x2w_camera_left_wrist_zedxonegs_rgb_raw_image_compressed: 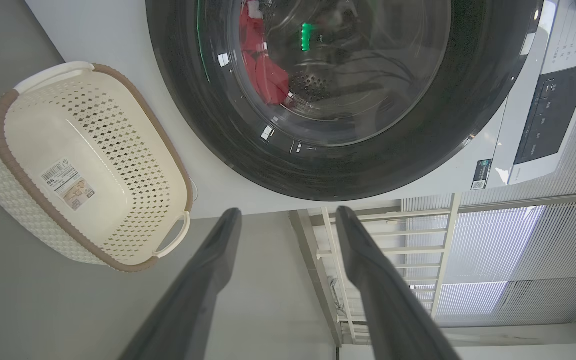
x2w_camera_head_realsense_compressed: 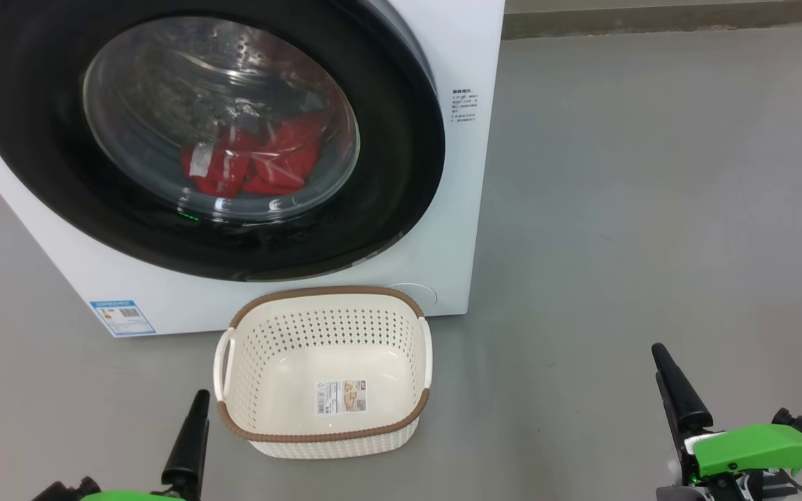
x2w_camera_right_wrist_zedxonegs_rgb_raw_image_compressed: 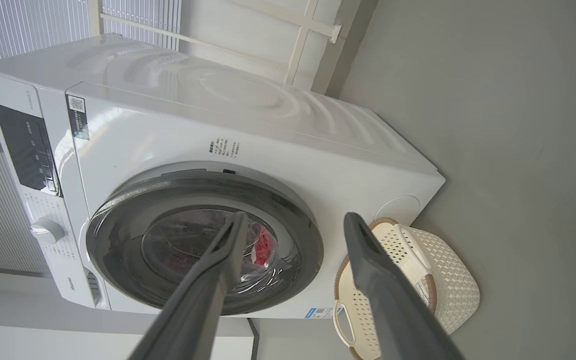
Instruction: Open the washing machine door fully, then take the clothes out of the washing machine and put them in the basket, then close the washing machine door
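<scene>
While the washing machine door [x2w_camera_head_realsense_compressed: 39, 139] sits slightly ajar, its glossy black rim a little off the white front of the washing machine [x2w_camera_head_realsense_compressed: 464, 56], the items are listed as follows. Clothes [x2w_camera_head_realsense_compressed: 255, 163]: red fabric with pale patches, heaped low in the drum, seen through the clear glass bowl of the door, right of its centre in the head view. Basket [x2w_camera_head_realsense_compressed: 324, 292]: cream perforated plastic with a brown rim, upright on the grey floor [x2w_camera_head_realsense_compressed: 651, 174], directly before the machine's base and below the door; whether it touches the base cannot be told; a paper label [x2w_camera_head_realsense_compressed: 340, 396] lies on its bottom. Blue label sticker [x2w_camera_head_realsense_compressed: 122, 316]: low on the machine's front, left of the basket. Left gripper [x2w_camera_left_wrist_zedxonegs_rgb_raw_image_compressed: 288, 212]: jaws wide, holding nothing, aimed at the lower rim of the door, just beside the basket's left side in the head view. Right gripper [x2w_camera_right_wrist_zedxonegs_rgb_raw_image_compressed: 296, 216]: jaws wide, holding nothing, over bare floor well apart from the basket, on its right.
</scene>
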